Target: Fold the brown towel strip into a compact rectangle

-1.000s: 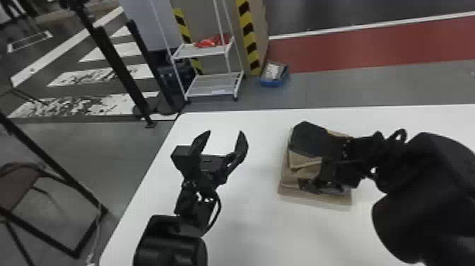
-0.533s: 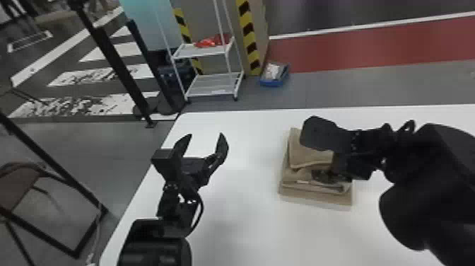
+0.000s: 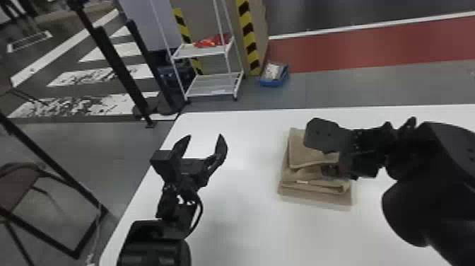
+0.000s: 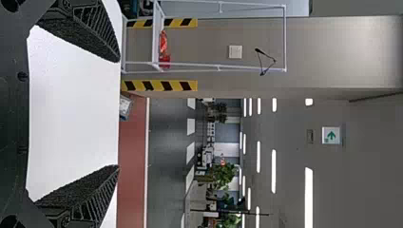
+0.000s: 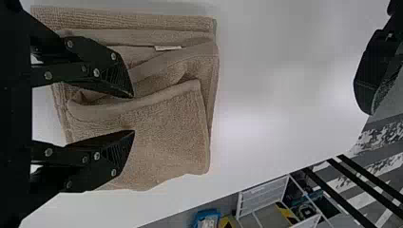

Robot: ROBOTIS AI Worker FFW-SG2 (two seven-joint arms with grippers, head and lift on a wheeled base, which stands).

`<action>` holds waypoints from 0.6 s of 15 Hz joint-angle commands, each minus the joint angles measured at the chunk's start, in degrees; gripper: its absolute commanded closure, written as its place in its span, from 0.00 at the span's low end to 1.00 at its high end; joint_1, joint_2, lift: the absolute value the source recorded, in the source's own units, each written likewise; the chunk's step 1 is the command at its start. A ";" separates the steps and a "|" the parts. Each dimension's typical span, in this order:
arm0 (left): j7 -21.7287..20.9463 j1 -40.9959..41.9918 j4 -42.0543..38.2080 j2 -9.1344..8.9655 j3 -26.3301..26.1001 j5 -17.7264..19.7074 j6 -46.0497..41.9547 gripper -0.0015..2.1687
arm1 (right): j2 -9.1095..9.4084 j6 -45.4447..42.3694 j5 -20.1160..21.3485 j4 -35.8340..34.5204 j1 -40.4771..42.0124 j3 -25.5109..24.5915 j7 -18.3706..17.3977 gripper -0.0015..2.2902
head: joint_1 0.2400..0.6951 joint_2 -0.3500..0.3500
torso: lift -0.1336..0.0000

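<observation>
The brown towel lies folded in uneven layers on the white table, right of the middle in the head view. Its top flap is skewed, with a rumpled fold beside it. My right gripper is over the towel's right part. In the right wrist view the right gripper is partly open and closing above the towel, the towel's surface seen between its fingers. My left gripper is open over the table's left part, apart from the towel. The left wrist view shows the left gripper with its fingers wide apart.
The white table has its left edge close by the left arm. Beyond the far edge stand a white shelf cart and a blue bin on the floor. A chair is at the left.
The right gripper has moved to the right and back from the towel's middle, uncovering more of its top layers. My left arm shifted left, its gripper still open.
</observation>
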 commanded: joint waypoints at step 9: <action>0.00 -0.90 0.88 0.01 -0.38 -0.07 0.17 0.04 | -0.36 3.87 -5.65 -9.63 -0.28 -3.24 3.63 0.71 | 1.00 1.00 | 0.08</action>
